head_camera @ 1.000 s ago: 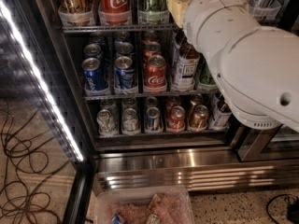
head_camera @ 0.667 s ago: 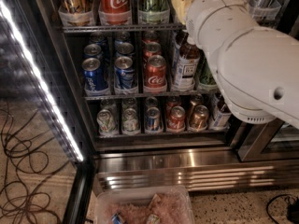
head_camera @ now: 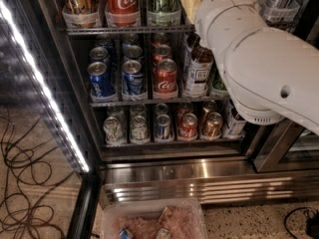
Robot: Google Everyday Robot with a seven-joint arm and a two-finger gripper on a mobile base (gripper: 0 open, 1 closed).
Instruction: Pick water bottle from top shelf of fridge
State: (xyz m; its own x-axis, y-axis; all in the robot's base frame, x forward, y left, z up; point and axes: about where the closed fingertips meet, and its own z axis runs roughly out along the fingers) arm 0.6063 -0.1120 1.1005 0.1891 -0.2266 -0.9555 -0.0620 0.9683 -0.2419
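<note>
The fridge [head_camera: 164,171] stands open in front of me, with its light strip [head_camera: 45,93] on the left. The top shelf [head_camera: 124,30] holds a gold can, a red Coca-Cola can [head_camera: 121,1] and a green can [head_camera: 163,1] in clear holders. My white arm [head_camera: 254,63] reaches up across the right side to that shelf. The gripper is partly hidden past the arm's end at the top edge. A pale cream part of it shows right of the green can, beside the arm's end. No clear bottle body shows.
The middle rack holds blue and red cans and a brown-drink bottle [head_camera: 199,68]. The lower rack holds short cans [head_camera: 159,126]. Silver containers [head_camera: 279,1] sit top right. A clear bin [head_camera: 154,220] stands on the floor below the steel base. Cables [head_camera: 25,183] lie left.
The arm has shifted slightly; its end stays at the top shelf. Nothing on the shelves has visibly moved.
</note>
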